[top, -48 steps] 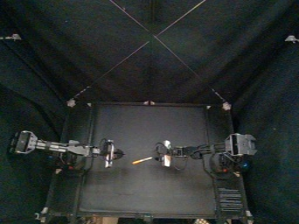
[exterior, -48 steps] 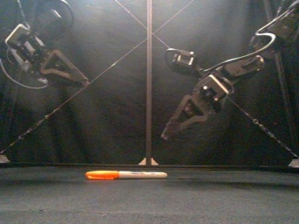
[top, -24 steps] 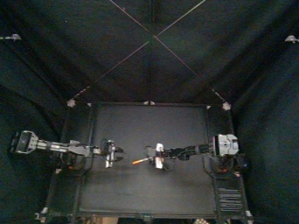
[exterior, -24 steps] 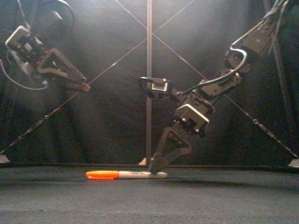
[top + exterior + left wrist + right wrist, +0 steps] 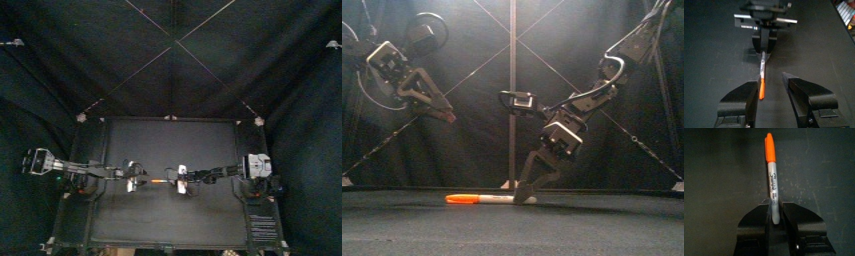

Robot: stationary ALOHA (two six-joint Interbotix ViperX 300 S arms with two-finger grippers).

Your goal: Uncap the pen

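The left gripper (image 5: 444, 112) hangs above the left half of the flat black table (image 5: 201, 215), clear of the surface. Its jaws are spread wide and hold nothing.

A slim white-barrelled marker pen (image 5: 482, 198) lies flat near the table's middle, parallel to the front edge. Its orange cap (image 5: 460, 199) is fitted and points toward the left edge. In the left wrist view the cap shows in the gap between the open jaws.

The right gripper (image 5: 525, 190) is down at the table, with its jaws clamped on the barrel end opposite the cap.
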